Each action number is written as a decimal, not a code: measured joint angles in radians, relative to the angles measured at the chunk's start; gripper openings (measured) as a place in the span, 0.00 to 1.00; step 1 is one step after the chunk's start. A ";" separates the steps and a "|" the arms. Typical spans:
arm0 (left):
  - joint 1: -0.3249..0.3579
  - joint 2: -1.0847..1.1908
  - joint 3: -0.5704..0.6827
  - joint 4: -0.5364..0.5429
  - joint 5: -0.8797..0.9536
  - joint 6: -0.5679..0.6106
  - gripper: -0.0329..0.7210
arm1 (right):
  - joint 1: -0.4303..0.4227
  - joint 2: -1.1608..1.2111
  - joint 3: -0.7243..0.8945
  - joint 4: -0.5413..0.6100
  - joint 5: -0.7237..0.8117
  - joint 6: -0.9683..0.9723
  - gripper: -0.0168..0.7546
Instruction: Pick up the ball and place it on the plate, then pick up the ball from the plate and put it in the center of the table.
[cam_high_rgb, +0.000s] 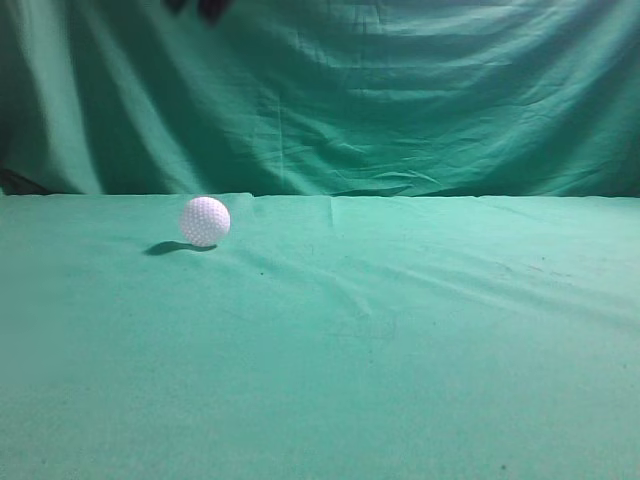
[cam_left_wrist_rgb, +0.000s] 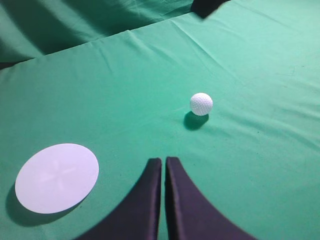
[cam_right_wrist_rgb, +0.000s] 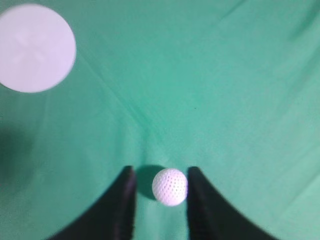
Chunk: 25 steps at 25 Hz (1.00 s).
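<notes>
The white dimpled ball lies on the green table, left of the middle, with nothing touching it. It also shows in the left wrist view and the right wrist view. The flat white round plate lies on the cloth to the ball's left; it also shows in the right wrist view and is outside the exterior view. My right gripper is open and hangs high above the ball, which shows between its fingers. Only its dark tip shows in the exterior view. My left gripper is shut and empty, apart from ball and plate.
A draped green cloth backdrop hangs behind the table's far edge. Wrinkles run across the table cloth.
</notes>
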 joint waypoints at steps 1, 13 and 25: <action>0.000 0.000 0.000 0.000 0.000 0.000 0.04 | 0.000 -0.030 -0.004 0.000 0.018 0.000 0.19; 0.000 0.000 0.000 0.000 0.000 0.000 0.04 | 0.000 -0.319 -0.003 -0.134 0.240 0.115 0.02; -0.001 0.000 0.000 0.000 0.000 0.000 0.04 | 0.000 -0.711 0.388 -0.164 0.244 0.189 0.02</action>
